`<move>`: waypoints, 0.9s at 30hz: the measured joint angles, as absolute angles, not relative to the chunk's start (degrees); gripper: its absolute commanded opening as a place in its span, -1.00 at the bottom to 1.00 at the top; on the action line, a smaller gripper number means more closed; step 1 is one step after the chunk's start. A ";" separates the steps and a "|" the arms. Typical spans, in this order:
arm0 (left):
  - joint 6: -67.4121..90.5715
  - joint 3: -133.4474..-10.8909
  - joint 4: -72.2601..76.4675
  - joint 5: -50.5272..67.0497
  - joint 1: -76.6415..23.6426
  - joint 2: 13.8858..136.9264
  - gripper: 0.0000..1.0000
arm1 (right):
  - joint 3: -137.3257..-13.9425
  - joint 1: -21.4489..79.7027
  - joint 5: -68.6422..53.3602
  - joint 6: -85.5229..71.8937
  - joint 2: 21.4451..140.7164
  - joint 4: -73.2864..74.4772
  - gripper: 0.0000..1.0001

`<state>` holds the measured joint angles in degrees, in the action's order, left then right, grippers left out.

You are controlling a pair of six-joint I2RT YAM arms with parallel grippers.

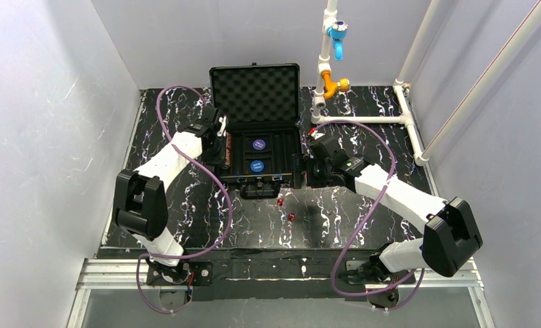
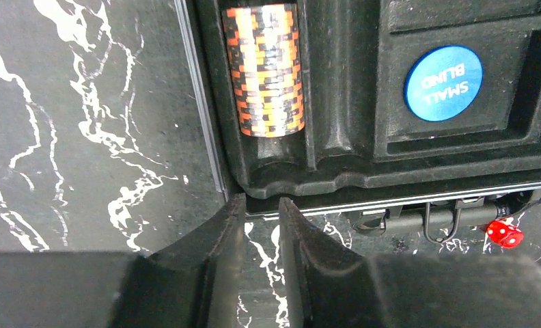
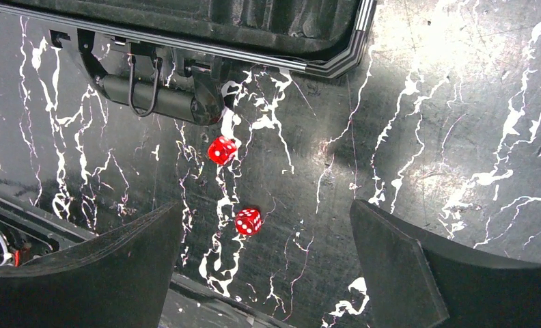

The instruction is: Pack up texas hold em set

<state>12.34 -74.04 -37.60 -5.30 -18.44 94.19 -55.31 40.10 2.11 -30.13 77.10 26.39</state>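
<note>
Left gripper [image 2: 261,205] hangs just outside the near corner of the briefcase [image 1: 255,92], low in its wrist view. Its jaws are drawn to a narrow slit with nothing between them. Right gripper [image 3: 266,208] is spread wide and empty, with the two red dice [image 3: 248,221] lying loose on the table [image 3: 459,102] between and just above its fingers, below the case handle [image 3: 151,102].

One chip stack [image 2: 266,68] already lies on its side in a trough at the tray's edge, and two blue discs [image 1: 257,154] sit in the middle recess. The step in hand therefore looks like gathering the dice. The next move likely calls for centring the wide jaws over one die and closing gently, as the cubes are small, smooth and close together. After that comes a drop into the tray and the lid.

The case is hard black moulded plastic with a pale metal rim, and its upright lid is lined with egg-crate foam. The chips show ridged orange-and-grey striped edges. The nearer disc [image 2: 443,83] is glossy blue, lettered SMALL BLIND. The dice are translucent red with white pips and rounded corners.
</note>
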 measured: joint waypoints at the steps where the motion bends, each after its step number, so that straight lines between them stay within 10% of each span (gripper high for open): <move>1: 12.73 -73.36 -37.45 -5.04 -18.44 94.19 -0.58 | -55.31 40.10 1.96 -30.15 77.12 26.41 1.00; 27: 18.09 -66.06 -25.08 -4.82 -18.44 98.91 -1.00 | -55.31 40.10 1.80 -30.24 76.44 26.87 1.00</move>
